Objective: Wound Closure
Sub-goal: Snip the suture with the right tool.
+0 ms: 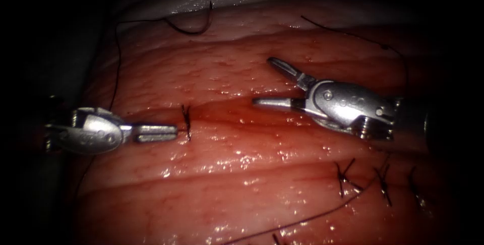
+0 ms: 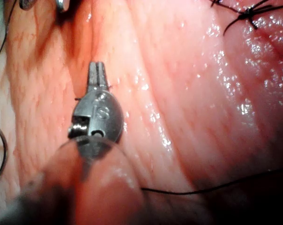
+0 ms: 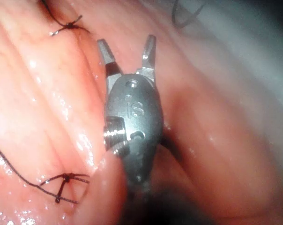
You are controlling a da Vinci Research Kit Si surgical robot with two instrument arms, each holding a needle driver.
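Observation:
The cut (image 1: pixel 222 108) runs across the tissue (image 1: pixel 242 184). One dark stitch (image 1: pixel 186 123) crosses it near its left end. My left tool (image 1: pixel 157 133) lies just left of that stitch with its jaws shut, and I see nothing held between them; it also appears in the left wrist view (image 2: pixel 98 70). My right tool (image 1: pixel 262 81) hovers over the cut right of centre, jaws wide open and empty, as its wrist view (image 3: pixel 126 50) confirms. The curved needle (image 1: pixel 195 28) lies free on the tissue's far edge, held by neither tool. Its thread (image 1: pixel 117 48) trails left and down.
Three tied stitches (image 1: pixel 345 175) (image 1: pixel 383 184) (image 1: pixel 416 190) sit at the lower right, with a loose thread (image 1: pixel 302 220) running from them toward the front edge. Another strand (image 1: pixel 353 36) curves over the tissue behind the right tool. Red fluid wets the cut.

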